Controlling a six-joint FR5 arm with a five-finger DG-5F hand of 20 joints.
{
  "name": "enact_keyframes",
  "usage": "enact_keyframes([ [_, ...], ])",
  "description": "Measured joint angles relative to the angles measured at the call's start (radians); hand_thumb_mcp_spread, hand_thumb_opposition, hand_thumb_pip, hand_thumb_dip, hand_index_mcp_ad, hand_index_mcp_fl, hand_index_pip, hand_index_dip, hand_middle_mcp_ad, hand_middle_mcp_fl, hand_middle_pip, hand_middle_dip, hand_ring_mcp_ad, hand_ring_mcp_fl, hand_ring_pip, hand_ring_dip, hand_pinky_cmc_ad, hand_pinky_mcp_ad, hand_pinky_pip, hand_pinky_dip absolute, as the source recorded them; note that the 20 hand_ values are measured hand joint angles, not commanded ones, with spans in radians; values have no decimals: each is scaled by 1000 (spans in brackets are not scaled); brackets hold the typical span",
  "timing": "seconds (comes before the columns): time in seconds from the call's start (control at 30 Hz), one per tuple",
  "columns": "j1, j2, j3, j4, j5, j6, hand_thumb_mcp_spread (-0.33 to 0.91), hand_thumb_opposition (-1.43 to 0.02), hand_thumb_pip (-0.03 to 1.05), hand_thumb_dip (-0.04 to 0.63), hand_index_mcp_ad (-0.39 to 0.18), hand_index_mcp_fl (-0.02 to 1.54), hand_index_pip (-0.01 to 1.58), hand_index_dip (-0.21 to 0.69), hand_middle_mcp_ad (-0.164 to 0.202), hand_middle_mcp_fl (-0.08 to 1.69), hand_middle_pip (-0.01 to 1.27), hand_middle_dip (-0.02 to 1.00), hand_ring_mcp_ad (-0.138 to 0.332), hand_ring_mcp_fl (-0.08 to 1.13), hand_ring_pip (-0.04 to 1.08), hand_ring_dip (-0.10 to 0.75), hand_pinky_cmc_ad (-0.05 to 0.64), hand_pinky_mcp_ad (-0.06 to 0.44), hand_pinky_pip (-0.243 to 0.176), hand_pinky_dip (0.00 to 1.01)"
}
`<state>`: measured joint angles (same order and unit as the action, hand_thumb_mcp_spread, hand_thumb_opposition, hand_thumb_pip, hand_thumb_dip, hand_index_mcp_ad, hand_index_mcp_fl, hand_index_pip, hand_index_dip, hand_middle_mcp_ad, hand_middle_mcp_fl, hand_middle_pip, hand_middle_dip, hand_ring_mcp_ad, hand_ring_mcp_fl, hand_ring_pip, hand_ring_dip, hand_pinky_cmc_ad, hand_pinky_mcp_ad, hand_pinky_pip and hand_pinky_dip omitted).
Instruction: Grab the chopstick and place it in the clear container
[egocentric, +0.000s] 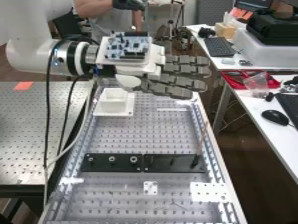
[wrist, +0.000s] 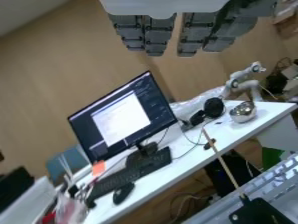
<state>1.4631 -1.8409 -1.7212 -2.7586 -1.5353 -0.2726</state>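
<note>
The hand (egocentric: 174, 75) is held level above the bench's far part, its fingers straight and pointing to the right in the high view, with nothing in its grasp. In the wrist view the hand (wrist: 196, 34) hangs from the top edge with straight fingers. A thin wooden chopstick (egocentric: 202, 137) stands nearly upright in a black base plate (egocentric: 174, 163), nearer the bench's near end than the hand. The chopstick (wrist: 221, 161) leans in the wrist view, apart from the fingers. A white, square, open container (egocentric: 114, 101) sits on the bench below the wrist.
The perforated bench (egocentric: 120, 192) holds white plates (egocentric: 209, 192) near its near end. Beside it on the right runs a white table (egocentric: 269, 132) with a red tray (egocentric: 247, 83), a mouse and keyboards. A monitor (wrist: 123, 120) stands on a table in the wrist view. Cables hang below the arm.
</note>
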Motion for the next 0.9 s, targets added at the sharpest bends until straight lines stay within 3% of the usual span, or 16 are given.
enact_keyframes([
  [0.1, -4, -29, -17, 82, 51, 62, 5, -38, 37, -14, 5, 0, 7, 12, 0, -12, 7, 24, 68, -2, 9, 14, 10, 49, -10, 7],
  [0.13, -5, -35, -21, 101, 64, 74, 38, -108, 140, -5, 2, 21, 7, 19, 2, 19, 14, 24, 70, -2, 12, 14, 14, 51, -10, 19],
  [0.17, -5, -44, -27, 128, 81, 92, 119, -222, 367, 16, 0, 87, 0, 31, 2, 101, 40, 47, 73, 0, 21, 14, 14, 51, -10, 44],
  [0.2, -6, -52, -33, 151, 100, 112, 195, -326, 494, 37, 0, 141, 16, 63, 2, 169, 72, 79, 86, 0, 17, 14, 12, 49, -12, 70],
  [0.33, -8, -76, -45, 206, 151, 184, 253, -536, 506, 87, 0, 227, 37, 183, 0, 216, 91, 255, 147, 2, 54, 14, 63, 99, -40, 201],
  [0.47, -13, -110, -54, 268, 210, 273, 253, -635, 670, 161, 0, 286, 38, 264, 3, 309, 99, 368, 180, 2, 70, 37, 129, 140, -91, 297],
  [0.57, -18, -134, -55, 303, 249, 329, 257, -696, 717, 183, 0, 290, 45, 265, 0, 344, 99, 405, 195, 0, 86, 52, 133, 166, -105, 319],
  [0.73, -27, -167, -43, 313, 276, 436, 272, -709, 780, 232, 0, 272, 213, 255, 0, 380, 145, 456, 199, 63, 87, 103, 145, 166, -105, 367],
  [0.9, -32, -226, -13, 308, 298, 610, 304, -742, 810, 279, 0, 253, 492, 187, 3, 408, 218, 494, 195, 133, 89, 161, 180, 187, -110, 384],
])
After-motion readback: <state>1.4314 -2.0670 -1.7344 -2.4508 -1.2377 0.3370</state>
